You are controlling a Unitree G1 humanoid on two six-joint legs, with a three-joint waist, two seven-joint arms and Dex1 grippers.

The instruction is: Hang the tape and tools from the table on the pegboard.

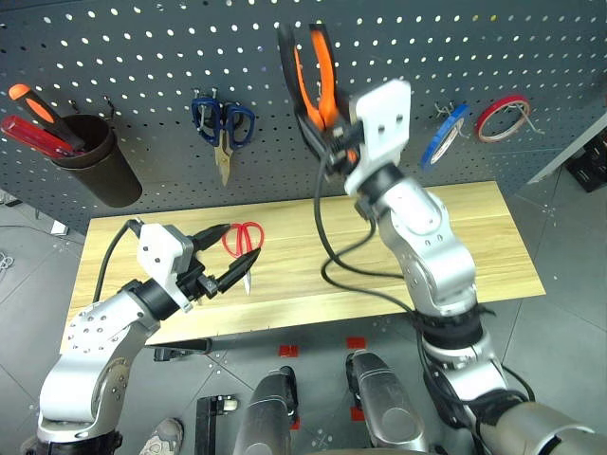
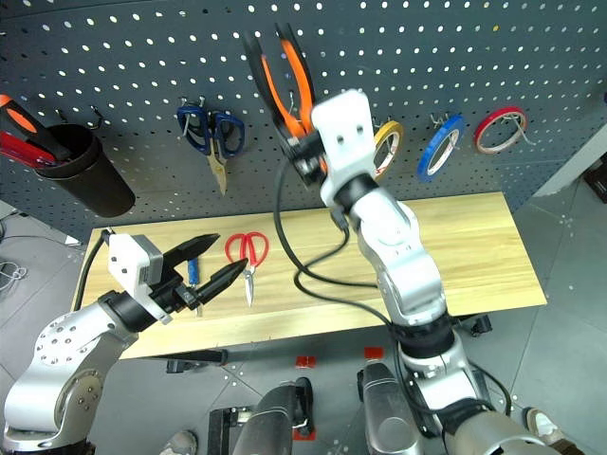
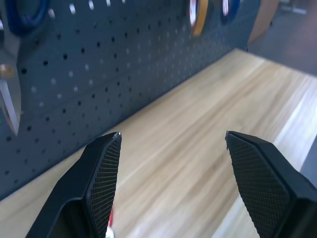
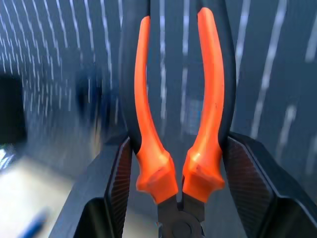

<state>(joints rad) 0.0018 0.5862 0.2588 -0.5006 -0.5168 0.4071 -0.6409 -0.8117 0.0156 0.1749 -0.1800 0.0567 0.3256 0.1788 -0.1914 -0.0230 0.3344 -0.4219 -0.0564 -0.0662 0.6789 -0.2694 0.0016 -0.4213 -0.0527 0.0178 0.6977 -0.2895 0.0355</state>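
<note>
The orange-and-black pliers [image 1: 325, 81] are held up against the dark pegboard [image 1: 142, 57], handles upward. My right gripper [image 1: 334, 135] is shut on them, and in the right wrist view its black fingers [image 4: 116, 183] press both handles of the pliers [image 4: 148, 124]. The red-handled scissors [image 2: 247, 251] and the small blue screwdriver [image 2: 193, 275] lie on the wooden table [image 1: 474, 246]. My left gripper [image 2: 232, 252] hovers open just above the scissors with nothing in it. The yellow tape [image 2: 389, 144] hangs on the pegboard, partly hidden behind my right hand.
On the pegboard hang blue-handled scissors [image 1: 223, 128], a blue tape ring [image 1: 444, 135] and a red tape ring [image 1: 501, 118]. A dark cup [image 1: 95, 163] holding red and orange screwdrivers hangs at the left. A black cable [image 1: 327, 242] droops from my right wrist over the table.
</note>
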